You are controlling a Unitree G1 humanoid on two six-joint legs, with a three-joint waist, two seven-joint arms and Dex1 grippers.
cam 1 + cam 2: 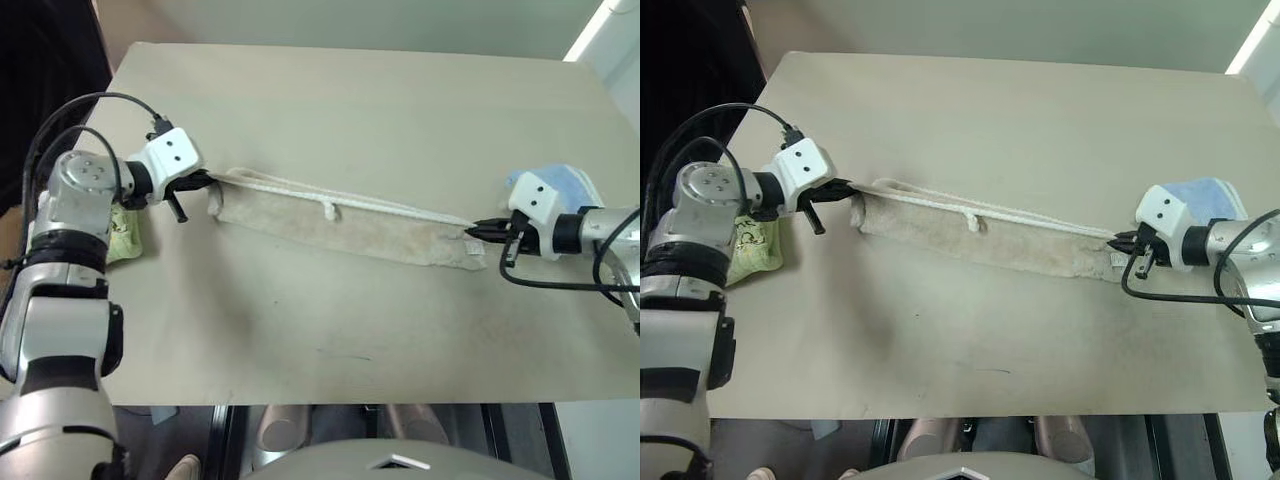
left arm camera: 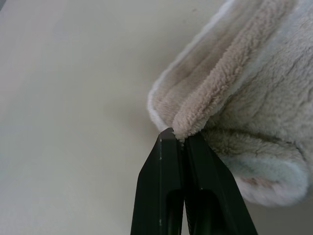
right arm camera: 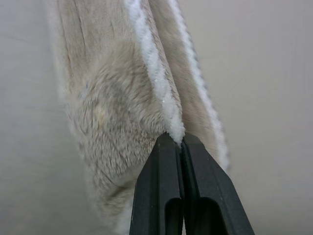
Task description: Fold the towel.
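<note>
— Beige terry, ribbed, edged in white stitching: that is the towel (image 1: 345, 228), pulled into a long narrow band across the middle of the frame on the tan worktop (image 1: 350, 110).

— Who holds it?

— Both arms. The left gripper (image 1: 207, 180), at the left of the frame, has its jaws clenched on the towel's left end; the left wrist view shows the cloth pinched right at the black tips. The right gripper (image 1: 476, 231), at the right of the frame, has its jaws clamped on the other end, biting the white edging.

— Is it flat?

— The upper edge runs as a taut white cord between the two grips, with a small white loop tag (image 1: 329, 209) near its middle. The body sags below it onto the worktop.

— Anything else there?

— A light green towel (image 1: 124, 235) at the left edge behind the left arm, and a light blue towel (image 1: 565, 184) at the right edge.
</note>
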